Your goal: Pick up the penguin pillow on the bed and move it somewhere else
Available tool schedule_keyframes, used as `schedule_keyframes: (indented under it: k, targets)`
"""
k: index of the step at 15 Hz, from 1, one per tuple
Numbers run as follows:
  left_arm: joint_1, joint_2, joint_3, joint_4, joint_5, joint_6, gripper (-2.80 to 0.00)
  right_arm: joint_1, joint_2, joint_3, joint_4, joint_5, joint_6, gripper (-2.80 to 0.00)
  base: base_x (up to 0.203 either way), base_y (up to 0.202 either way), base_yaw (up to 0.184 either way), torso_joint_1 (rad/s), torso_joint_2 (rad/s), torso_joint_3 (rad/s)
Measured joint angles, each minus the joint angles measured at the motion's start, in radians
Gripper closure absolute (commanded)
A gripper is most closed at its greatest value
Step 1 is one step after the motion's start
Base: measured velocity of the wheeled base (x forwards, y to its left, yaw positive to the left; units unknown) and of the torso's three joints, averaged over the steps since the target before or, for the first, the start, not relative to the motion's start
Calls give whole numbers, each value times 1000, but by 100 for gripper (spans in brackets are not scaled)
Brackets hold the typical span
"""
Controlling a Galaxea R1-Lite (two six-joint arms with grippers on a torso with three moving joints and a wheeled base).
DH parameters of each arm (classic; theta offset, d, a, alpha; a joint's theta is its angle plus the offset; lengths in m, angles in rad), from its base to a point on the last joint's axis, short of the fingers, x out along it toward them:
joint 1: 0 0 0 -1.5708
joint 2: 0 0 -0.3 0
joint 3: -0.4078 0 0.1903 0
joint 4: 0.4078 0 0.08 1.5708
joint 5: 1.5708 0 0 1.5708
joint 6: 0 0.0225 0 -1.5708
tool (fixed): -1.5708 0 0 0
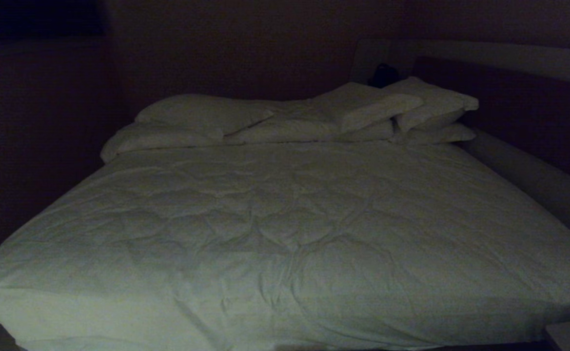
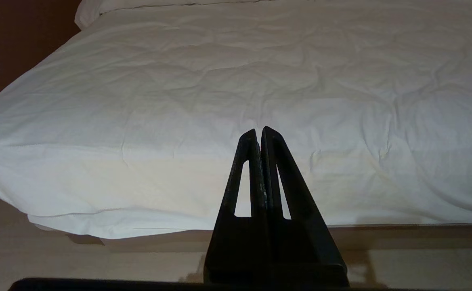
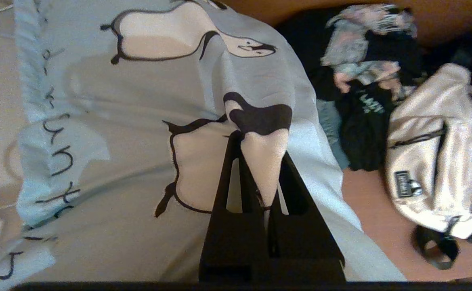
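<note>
Bedding fills our head view: the bed (image 1: 285, 234) under its wrinkled white duvet (image 1: 265, 253), with plain white pillows (image 1: 202, 114) heaped along the far edge. Our left gripper (image 2: 260, 131) hangs before the duvet's near edge, fingers pressed together on nothing. Our right gripper (image 3: 256, 169) pinches a fold of the penguin pillow (image 3: 139, 121), the cloth bunched between its fingers. Beside the pillow in the right wrist view we see a pile of dark clothes (image 3: 365, 101), then a pale waist bag (image 3: 433, 149) lying on a reddish-brown surface (image 3: 373, 210). We cannot see that pillow from the head.
</note>
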Motion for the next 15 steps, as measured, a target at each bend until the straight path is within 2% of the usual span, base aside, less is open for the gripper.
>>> schedule_keyframes:
  k: [4, 10, 15]
  targets:
    - [0, 0, 0, 0, 0, 0, 0, -29, 32, -53, 5, 5, -4, 0, 0, 0, 0, 0, 0, 0]
    - [0, 0, 0, 0, 0, 1, 0, -62, 16, -57, 15, 13, -35, 0, 0, 0, 0, 0, 0, 0]
    - [0, 0, 0, 0, 0, 1, 0, -84, -37, -41, 30, 78, -38, 0, 0, 0, 0, 0, 0, 0]
